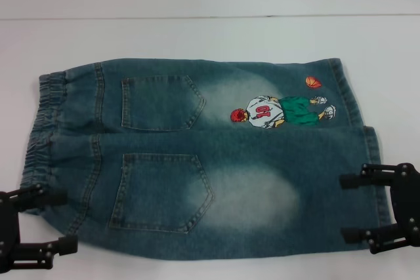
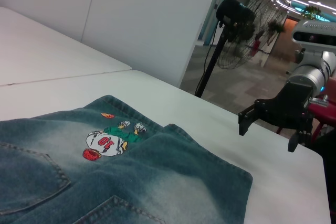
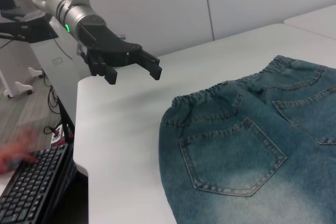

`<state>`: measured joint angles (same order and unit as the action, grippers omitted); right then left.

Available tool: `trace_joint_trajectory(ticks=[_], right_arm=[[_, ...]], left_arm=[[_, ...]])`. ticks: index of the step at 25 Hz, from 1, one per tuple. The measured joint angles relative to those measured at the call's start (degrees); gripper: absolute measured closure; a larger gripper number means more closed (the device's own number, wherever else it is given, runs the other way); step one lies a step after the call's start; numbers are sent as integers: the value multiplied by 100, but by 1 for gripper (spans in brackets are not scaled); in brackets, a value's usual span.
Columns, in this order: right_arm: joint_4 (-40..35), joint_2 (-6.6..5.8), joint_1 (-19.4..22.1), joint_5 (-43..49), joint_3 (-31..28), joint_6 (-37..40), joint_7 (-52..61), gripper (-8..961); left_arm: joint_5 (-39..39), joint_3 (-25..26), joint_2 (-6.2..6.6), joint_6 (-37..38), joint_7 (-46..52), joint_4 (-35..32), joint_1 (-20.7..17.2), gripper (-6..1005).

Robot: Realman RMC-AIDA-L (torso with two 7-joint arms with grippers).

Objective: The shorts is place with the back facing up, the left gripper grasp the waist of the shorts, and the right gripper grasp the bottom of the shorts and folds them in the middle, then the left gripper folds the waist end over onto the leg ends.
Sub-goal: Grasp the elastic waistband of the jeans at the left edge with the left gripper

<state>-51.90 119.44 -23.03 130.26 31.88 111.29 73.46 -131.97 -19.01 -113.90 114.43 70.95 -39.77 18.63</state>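
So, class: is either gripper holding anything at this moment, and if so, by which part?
Nothing is held. The left gripper is open beside the waist of the shorts; the right gripper is open at the leg ends.

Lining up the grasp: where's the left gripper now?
In the head view, the left gripper hangs open at the robot's near left, beside the waist of the shorts.

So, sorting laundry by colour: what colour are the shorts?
Faded blue-green denim shorts, with paler washed patches; clearest in the head view.
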Motion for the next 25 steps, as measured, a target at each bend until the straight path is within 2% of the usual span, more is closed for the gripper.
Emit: trace_joint_trajectory(ticks=[11, 17, 25], right_arm=[[6, 0, -83, 0, 11, -29, 10, 9], [19, 0, -103, -12, -45, -43, 18, 9], [34, 9, -86, -53, -171, -87, 19, 8]], left_arm=[[-4, 26, -4, -152, 113, -143, 8, 66], [14, 282, -206, -867, 351, -747, -66, 66], [-622, -26, -247, -1437, 1124, -1391, 23, 67]])
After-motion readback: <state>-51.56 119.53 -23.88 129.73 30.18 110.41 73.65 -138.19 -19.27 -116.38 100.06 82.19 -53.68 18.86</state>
